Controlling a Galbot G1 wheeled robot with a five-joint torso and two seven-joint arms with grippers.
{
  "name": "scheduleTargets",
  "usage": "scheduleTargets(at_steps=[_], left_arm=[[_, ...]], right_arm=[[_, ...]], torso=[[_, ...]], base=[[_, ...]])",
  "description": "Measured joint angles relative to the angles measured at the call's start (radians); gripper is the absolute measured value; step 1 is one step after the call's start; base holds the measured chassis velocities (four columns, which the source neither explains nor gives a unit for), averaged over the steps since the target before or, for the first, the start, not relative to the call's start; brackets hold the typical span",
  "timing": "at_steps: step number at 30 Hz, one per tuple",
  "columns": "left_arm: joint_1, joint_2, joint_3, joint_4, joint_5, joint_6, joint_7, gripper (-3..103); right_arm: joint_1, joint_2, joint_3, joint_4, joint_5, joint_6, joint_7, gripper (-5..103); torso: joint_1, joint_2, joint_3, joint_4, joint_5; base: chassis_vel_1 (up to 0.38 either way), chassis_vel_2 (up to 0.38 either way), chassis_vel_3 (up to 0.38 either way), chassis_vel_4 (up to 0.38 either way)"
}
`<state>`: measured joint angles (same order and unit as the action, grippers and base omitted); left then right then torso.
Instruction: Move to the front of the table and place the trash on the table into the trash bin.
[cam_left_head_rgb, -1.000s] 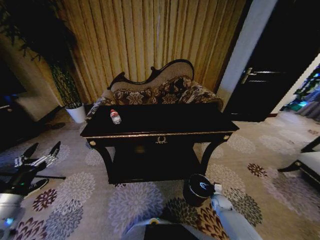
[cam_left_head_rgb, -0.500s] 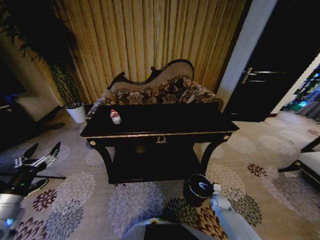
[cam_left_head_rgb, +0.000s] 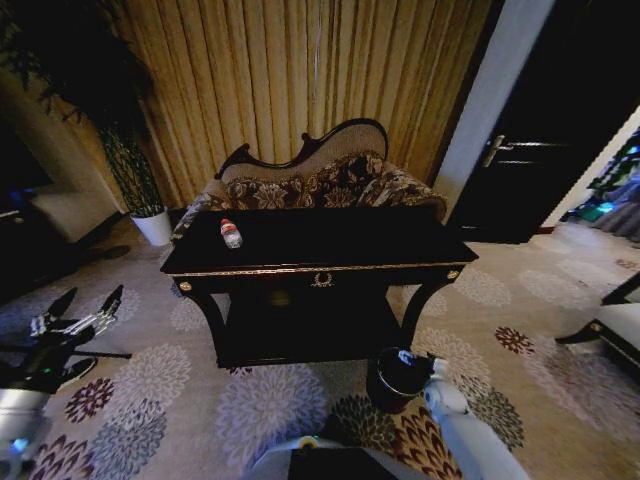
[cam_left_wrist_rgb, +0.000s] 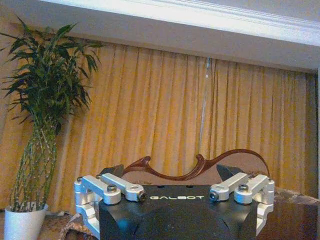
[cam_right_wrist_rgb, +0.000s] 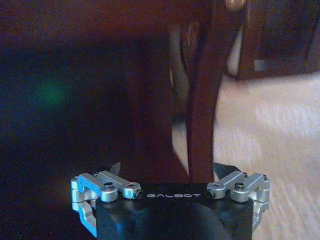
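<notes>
Since a second ago the right arm at the lower right of the head view has shifted: its white forearm now leans further right and the right pincer (cam_left_head_rgb: 408, 358) sits higher over the rim of the small round dark reddish-brown trash bin (cam_left_head_rgb: 392, 385), while the surface, sofa and carpet keep their places, so the robot itself seems parked. Nearest the camera, that bin stands on the flowered carpet (cam_left_head_rgb: 270, 400) just in front of the right carved leg, much lower than the surface, presumably so a drop from above lands inside its black interior. The right wrist view looks past its own fingers, which stand spread and hold nothing, toward the curved dark leg, suggesting a release is done or an empty hover. At the lower left of the head view the left pincer (cam_left_head_rgb: 85, 308) hangs out to the side, fingers (cam_left_head_rgb: 110, 297) splayed and empty, well apart from everything; it looks idle. Beyond, the large black glossy rectangular surface with gold trim (cam_left_head_rgb: 330, 245) carries one visible piece of trash, a clear plastic bottle with a red label (cam_left_head_rgb: 231, 234), lying near its left back corner. Farthest, the ornate patterned sofa (cam_left_head_rgb: 310, 180) sits before the golden curtains (cam_left_head_rgb: 300, 70).
</notes>
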<state>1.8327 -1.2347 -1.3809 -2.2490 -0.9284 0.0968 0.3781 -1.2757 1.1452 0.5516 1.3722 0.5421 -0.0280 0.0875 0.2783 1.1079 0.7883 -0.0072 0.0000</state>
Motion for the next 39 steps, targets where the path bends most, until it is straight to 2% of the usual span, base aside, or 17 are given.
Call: scheduleTargets(at_steps=[3,5,8,10,11,13,16,20,26,34,36,39], left_arm=[[-0.001,-0.003,0.003,-0.002,0.0,0.0,-0.004,100],[-0.002,-0.003,0.007,-0.006,0.0,0.002,-0.011,100],[-0.003,-0.003,0.009,-0.008,0.0,0.003,-0.015,100],[-0.003,-0.002,0.011,-0.013,0.0,0.004,-0.022,100],[-0.003,-0.002,0.011,-0.013,0.0,0.004,-0.022,100],[-0.003,-0.002,0.011,-0.018,-0.001,0.006,-0.027,100],[-0.003,-0.001,0.011,-0.025,-0.003,0.009,-0.036,100],[-0.007,0.005,0.006,-0.038,-0.011,0.028,-0.068,100],[-0.009,0.008,0.003,-0.039,-0.021,0.03,-0.086,100],[-0.008,0.012,0.001,-0.038,-0.033,0.035,-0.086,100],[-0.008,0.014,-0.003,-0.049,-0.034,0.06,-0.1,100],[-0.011,0.014,-0.004,-0.053,-0.034,0.068,-0.108,100]], right_arm=[[-0.023,0.0,0.029,0.095,-0.014,0.023,-0.004,100],[-0.052,-0.002,0.049,0.204,-0.016,0.024,-0.007,100],[-0.072,-0.003,0.064,0.271,-0.016,0.016,-0.014,100],[-0.11,-0.005,0.082,0.396,0.005,-0.008,-0.023,100],[-0.11,-0.005,0.082,0.396,0.005,-0.008,-0.023,100],[-0.138,-0.014,0.085,0.508,0.054,-0.031,-0.023,100],[-0.151,-0.019,0.085,0.569,0.079,-0.049,-0.024,100],[-0.161,-0.029,0.064,0.71,0.1,-0.111,-0.023,100],[-0.143,-0.032,0.031,0.787,0.076,-0.164,-0.021,100],[-0.142,-0.028,0.02,0.817,0.024,-0.156,0.002,100],[-0.142,-0.028,0.029,0.817,0.023,-0.153,0.006,100],[-0.143,-0.028,0.033,0.818,0.023,-0.151,0.007,100]], torso=[[0.0,0.0,0.0,0.0003,-0.0002],[0.0,0.0,0.0,0.0002,0.0],[0.0,0.0,0.0,0.0001,-0.0003],[0.0,0.0,0.0,-0.0002,0.0],[0.0,0.0,0.0,-0.0002,0.0],[0.0,0.0,0.0,0.0001,-0.0001],[0.0,0.0,0.0,0.0001,-0.0002],[0.0,0.0,0.0,0.0001,-0.0001],[0.0,0.0,0.0,0.0002,-0.0001],[0.0,0.0,0.0,0.0001,-0.0001],[0.0,0.0,0.0,0.0001,0.0],[0.0,0.0,0.0,0.0001,0.0]], base=[[0.0,0.0,0.0,0.0],[0.0,0.0,0.0,0.0],[0.0,0.0,0.0,0.0],[0.0,0.0,0.0,0.0],[0.0,0.0,0.0,0.0],[0.0,0.0,0.0,0.0],[0.0,0.0,0.0,0.0],[0.0,0.0,0.0,0.0],[0.0,0.0,0.0,0.0],[0.0,0.0,0.0,0.0],[0.0,0.0,0.0,0.0],[0.0,0.0,0.0,0.0]])
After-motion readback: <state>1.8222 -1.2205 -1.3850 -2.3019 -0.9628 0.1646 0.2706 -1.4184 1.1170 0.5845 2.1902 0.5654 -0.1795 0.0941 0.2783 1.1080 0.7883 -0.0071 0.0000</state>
